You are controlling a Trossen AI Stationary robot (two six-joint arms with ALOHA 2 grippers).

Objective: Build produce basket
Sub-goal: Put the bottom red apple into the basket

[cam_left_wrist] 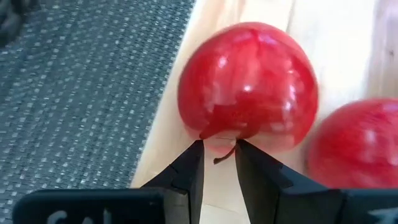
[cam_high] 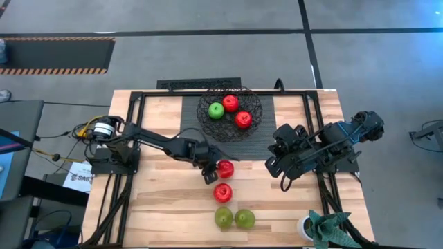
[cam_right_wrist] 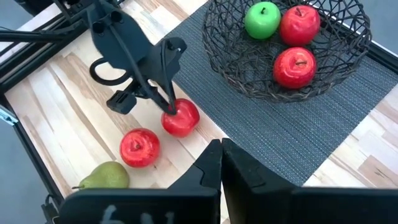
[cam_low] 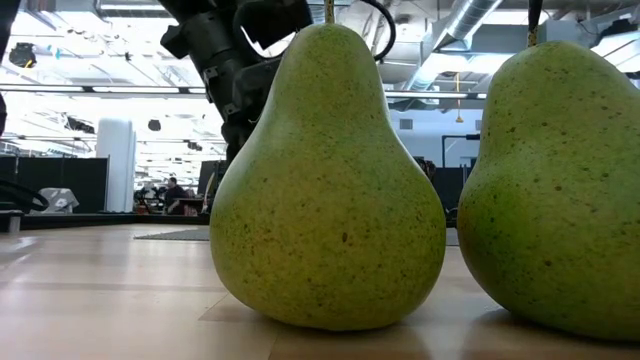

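Note:
The black wire basket [cam_high: 230,111] stands on the dark ribbed mat [cam_high: 284,131] and holds a green apple [cam_high: 216,110] and two red apples [cam_high: 230,102] [cam_high: 243,119]. My left gripper [cam_high: 213,170] is shut on a third red apple [cam_high: 225,168], which lies on the wood at the mat's near edge. A fourth red apple [cam_high: 222,193] lies nearer, and two yellow-green pears [cam_high: 223,218] [cam_high: 244,219] stand upright by the near edge. They fill the low view [cam_low: 328,190] [cam_low: 560,180]. My right gripper [cam_high: 282,178] is shut and empty over the mat's right part. My left gripper has the red apple's thin stem [cam_left_wrist: 222,154] between its two fingertips, which rest at the stem hollow on the apple's top [cam_right_wrist: 172,112]. The fingers come slanting down from the table's left. The apple sits on the wood beside the mat; I cannot tell whether it is lifted.
A white cup with green leaves [cam_high: 317,227] stands at the near right corner. Black frame rails [cam_high: 124,200] run along the table's left and right sides. Bare wood lies left of the loose fruits.

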